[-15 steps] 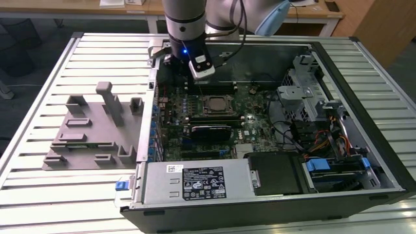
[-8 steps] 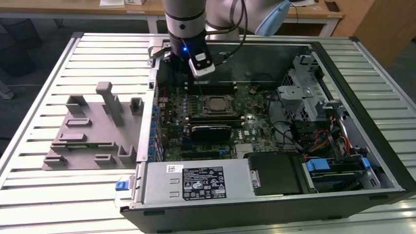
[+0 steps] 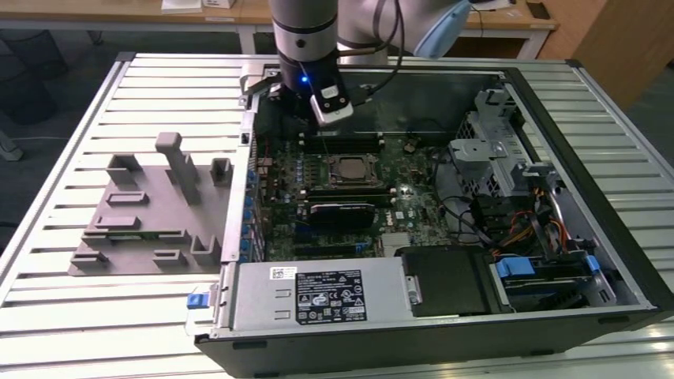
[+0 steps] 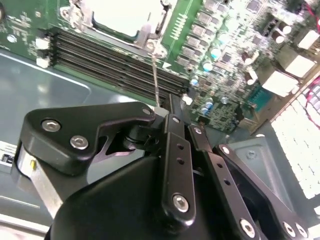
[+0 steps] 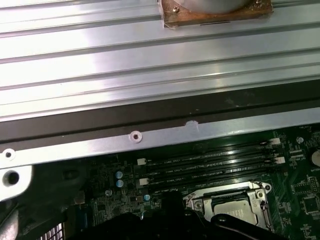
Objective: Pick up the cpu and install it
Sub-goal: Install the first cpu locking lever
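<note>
Exterior view coverage is taken up largely by the open computer case (image 3: 589,158), with the motherboard (image 3: 421,205) exposed inside it. The cpu (image 3: 349,169) is seen lying in the socket (image 3: 328,181) near the board's middle, well apart from the grey fixture block (image 3: 147,213) outside the case. A thin socket lever (image 4: 154,75) is seen rising toward the claw's tip; a slip there, it is judged, could bend the lever or jolt the chip. The arm (image 3: 305,31) is held nearly vertical, with the gripper (image 4: 162,107) poised over the memory slots (image 4: 110,60). The claw is shut; whether anything is gripped cannot be told
</note>
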Controlling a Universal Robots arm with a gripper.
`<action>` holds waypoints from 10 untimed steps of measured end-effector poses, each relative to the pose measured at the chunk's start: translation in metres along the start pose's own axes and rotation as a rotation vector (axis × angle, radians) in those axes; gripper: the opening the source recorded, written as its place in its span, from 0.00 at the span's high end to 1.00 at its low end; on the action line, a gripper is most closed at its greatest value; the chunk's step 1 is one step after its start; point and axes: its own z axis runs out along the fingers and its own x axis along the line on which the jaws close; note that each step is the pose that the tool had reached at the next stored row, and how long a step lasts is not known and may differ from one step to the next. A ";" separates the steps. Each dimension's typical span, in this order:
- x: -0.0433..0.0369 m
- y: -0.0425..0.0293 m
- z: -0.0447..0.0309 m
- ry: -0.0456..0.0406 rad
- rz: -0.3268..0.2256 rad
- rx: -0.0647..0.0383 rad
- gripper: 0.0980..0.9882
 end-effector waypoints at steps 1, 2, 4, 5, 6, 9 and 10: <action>-0.0024 0.0004 0.0002 0.0003 0.000 0.000 0.99; -0.0050 0.0008 0.0003 0.0005 0.001 0.000 0.99; -0.0105 0.0016 0.0006 0.0010 0.001 0.000 0.99; -0.0133 0.0021 0.0007 0.0013 0.001 0.001 0.99; -0.0161 0.0025 0.0009 0.0015 0.001 0.001 0.99; -0.0245 0.0038 0.0013 0.0027 0.002 0.001 0.99; -0.0273 0.0043 0.0015 0.0030 0.002 0.001 0.99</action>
